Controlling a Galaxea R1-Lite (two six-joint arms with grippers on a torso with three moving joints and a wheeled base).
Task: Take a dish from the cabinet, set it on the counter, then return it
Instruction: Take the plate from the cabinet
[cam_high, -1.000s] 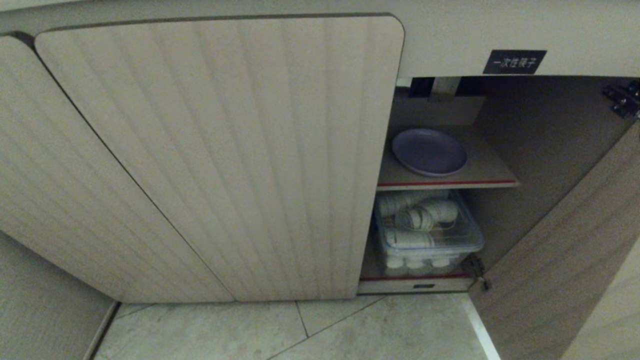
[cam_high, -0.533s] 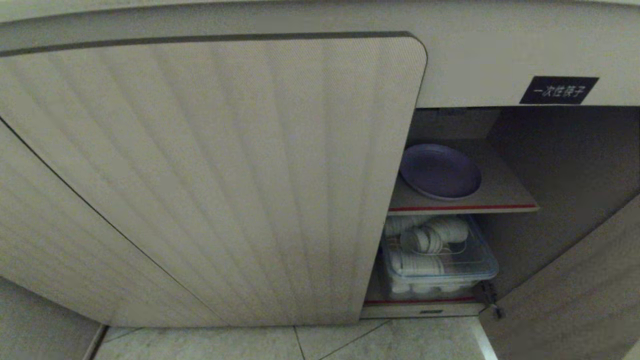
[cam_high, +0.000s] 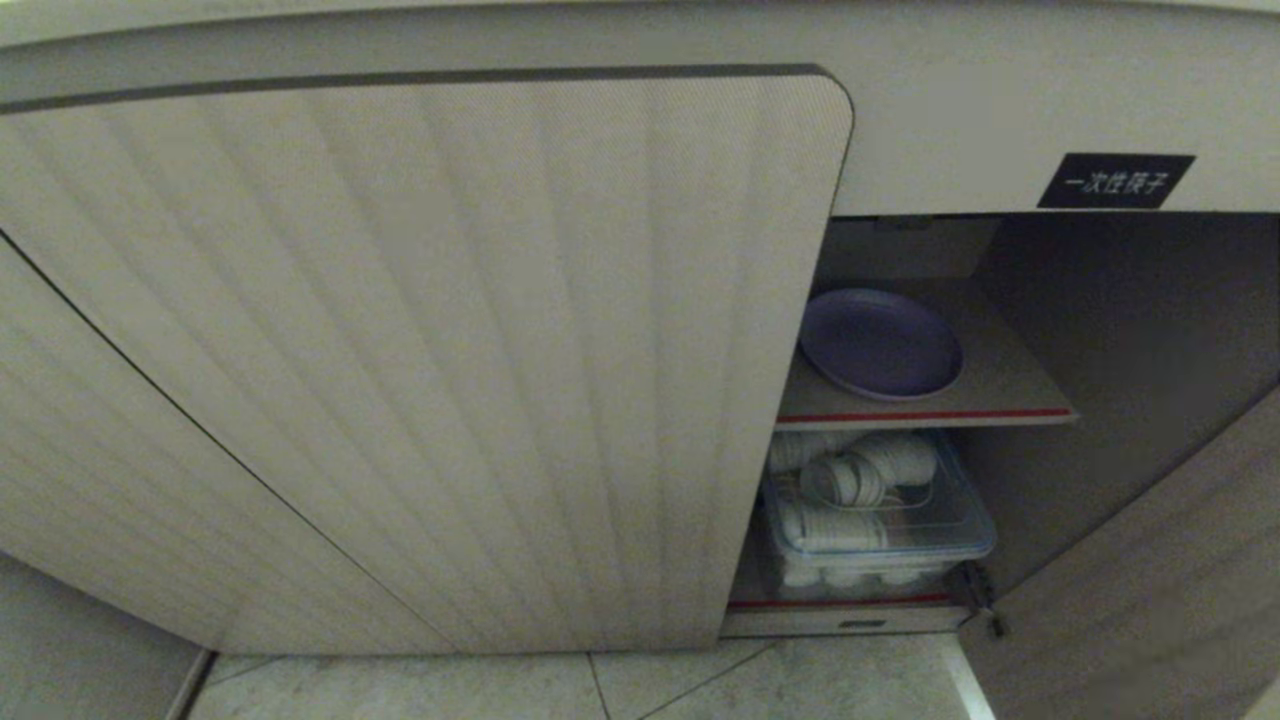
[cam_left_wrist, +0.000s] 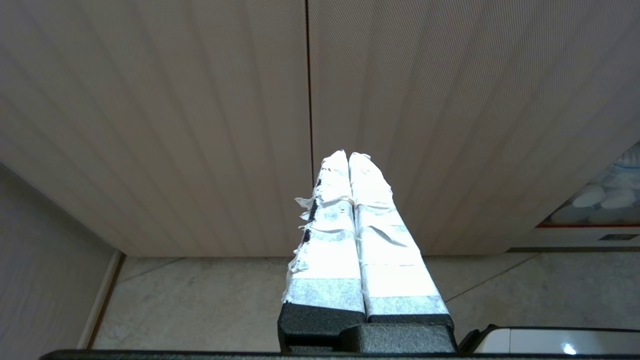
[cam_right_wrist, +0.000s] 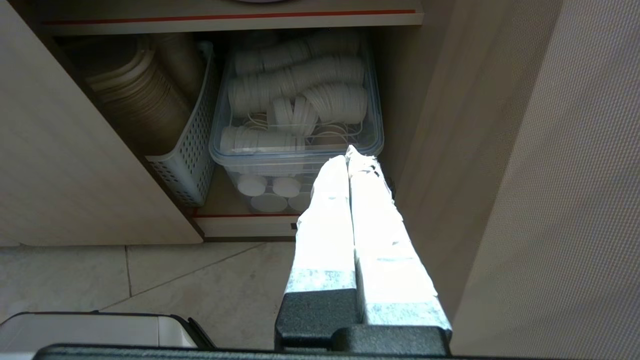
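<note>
I face the low beige cabinet (cam_high: 420, 340) with vertically ribbed doors, its right door swung open. The round, shallow lavender-purple plastic dish (cam_high: 881, 343) lies flat on the red-edged upper shelf (cam_high: 1000, 395) inside. Below it sits a clear plastic bin (cam_high: 880, 530) of white lids. My left tool (cam_left_wrist: 348, 154), tape-wrapped fingers pressed together and empty, points at the closed door. My right tool (cam_right_wrist: 348, 150), likewise closed and empty, hangs before the bin.

White-taped gripper fingers (cam_left_wrist: 370, 220), black bases
</note>
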